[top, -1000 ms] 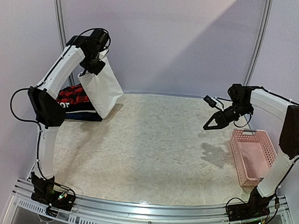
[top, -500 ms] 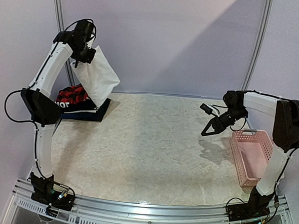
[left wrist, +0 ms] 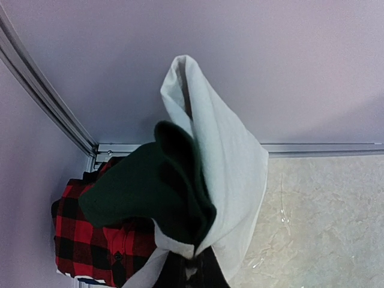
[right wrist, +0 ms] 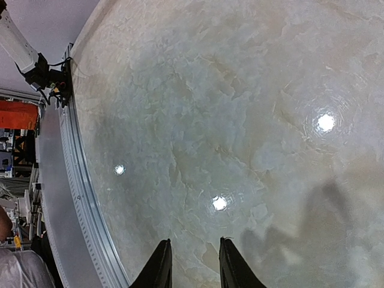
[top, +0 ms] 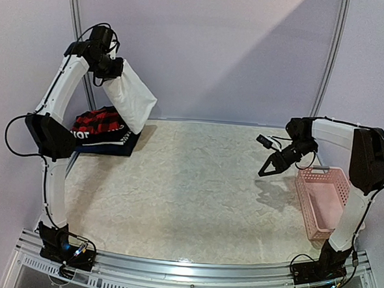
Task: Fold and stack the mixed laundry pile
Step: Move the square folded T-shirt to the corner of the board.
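Top external view: the white tee (top: 132,101) is gripped aloft by the left pincer (top: 110,69) above the plaid shirt (top: 99,121) at the tabletop's (top: 196,183) far-left corner; the right pincer (top: 267,169) is seen narrowly parted, empty.

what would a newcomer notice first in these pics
The left gripper, raised high at the far left, holds up a white garment that hangs next to a red plaid shirt. The right gripper hovers open and empty above the table, beside the pink basket.
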You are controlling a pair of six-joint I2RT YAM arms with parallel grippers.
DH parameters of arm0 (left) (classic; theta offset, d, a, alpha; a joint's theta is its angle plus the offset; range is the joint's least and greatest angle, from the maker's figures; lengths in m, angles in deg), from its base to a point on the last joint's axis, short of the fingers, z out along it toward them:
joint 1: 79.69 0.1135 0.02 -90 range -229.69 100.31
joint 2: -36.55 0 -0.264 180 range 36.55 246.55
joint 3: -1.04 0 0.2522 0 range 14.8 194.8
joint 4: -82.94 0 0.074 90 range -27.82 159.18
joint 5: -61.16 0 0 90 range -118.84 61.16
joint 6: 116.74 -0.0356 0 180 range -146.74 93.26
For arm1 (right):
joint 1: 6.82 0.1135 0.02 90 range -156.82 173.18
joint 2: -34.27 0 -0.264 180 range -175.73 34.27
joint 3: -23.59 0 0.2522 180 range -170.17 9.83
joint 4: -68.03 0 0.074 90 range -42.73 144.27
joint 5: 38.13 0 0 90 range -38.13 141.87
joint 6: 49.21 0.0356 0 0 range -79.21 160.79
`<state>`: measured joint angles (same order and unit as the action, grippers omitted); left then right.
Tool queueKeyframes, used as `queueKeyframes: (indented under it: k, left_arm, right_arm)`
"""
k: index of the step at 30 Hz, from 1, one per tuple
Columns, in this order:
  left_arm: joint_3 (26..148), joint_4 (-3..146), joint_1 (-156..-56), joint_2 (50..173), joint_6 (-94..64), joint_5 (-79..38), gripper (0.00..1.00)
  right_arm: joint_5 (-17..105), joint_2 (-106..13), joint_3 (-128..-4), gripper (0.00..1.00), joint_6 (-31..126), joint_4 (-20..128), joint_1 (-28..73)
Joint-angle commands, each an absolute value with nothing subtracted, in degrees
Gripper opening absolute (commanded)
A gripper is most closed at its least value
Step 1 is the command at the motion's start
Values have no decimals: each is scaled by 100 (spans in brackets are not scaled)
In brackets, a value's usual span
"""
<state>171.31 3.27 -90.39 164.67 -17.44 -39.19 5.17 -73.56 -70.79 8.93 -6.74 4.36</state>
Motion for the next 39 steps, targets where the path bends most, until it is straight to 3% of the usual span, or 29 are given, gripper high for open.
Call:
queueKeyframes:
  k: [1, 11, 18, 30, 39]
  left_arm:
    - [17278, 851, -8629, 16534, -1589, -3295, 0]
    - [16455, 794, -7380, 16412, -2110, -1793, 0]
    - [15937, 482, -6720, 16475, -2826, -1595, 0]
    - [16116, 568, -6729, 17210, -3650, -3325, 0]
    - [16246, 1429, -7059, 17313, -4090, -4695, 0]
  right_arm:
    - [555, -7463, -7139, 27, 792, -769, 425]
    - [573, -7472, -7092, 27, 788, -772, 426]
    - [515, -7545, -7112, 27, 792, -786, 430]
    - [473, -7533, -7015, 27, 783, -760, 428]
    - [467, -7642, -7007, 27, 748, -778, 424]
